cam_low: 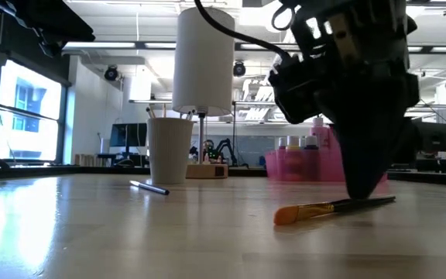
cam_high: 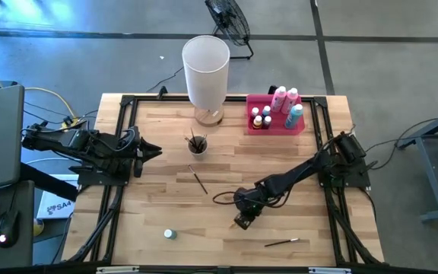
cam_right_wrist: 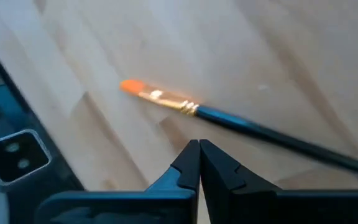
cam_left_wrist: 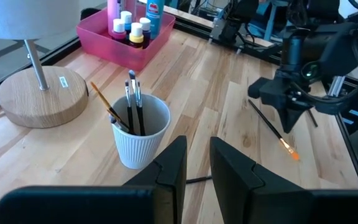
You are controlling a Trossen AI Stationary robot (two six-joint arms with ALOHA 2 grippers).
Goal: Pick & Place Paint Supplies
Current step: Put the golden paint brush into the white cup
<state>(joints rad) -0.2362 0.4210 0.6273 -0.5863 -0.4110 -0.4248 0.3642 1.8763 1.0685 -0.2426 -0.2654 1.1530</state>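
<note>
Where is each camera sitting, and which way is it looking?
High view: above the table, looking straight down; both arms show, left gripper at the left edge, right gripper over the middle.
Low view: at table height, looking across into the room; the right gripper hangs by an orange-tipped paintbrush.
Left wrist view: on the left arm, facing the white cup of brushes past its own fingers.
Right wrist view: on the right arm, looking down past shut fingers.
Low and right wrist views share that paintbrush.
</note>
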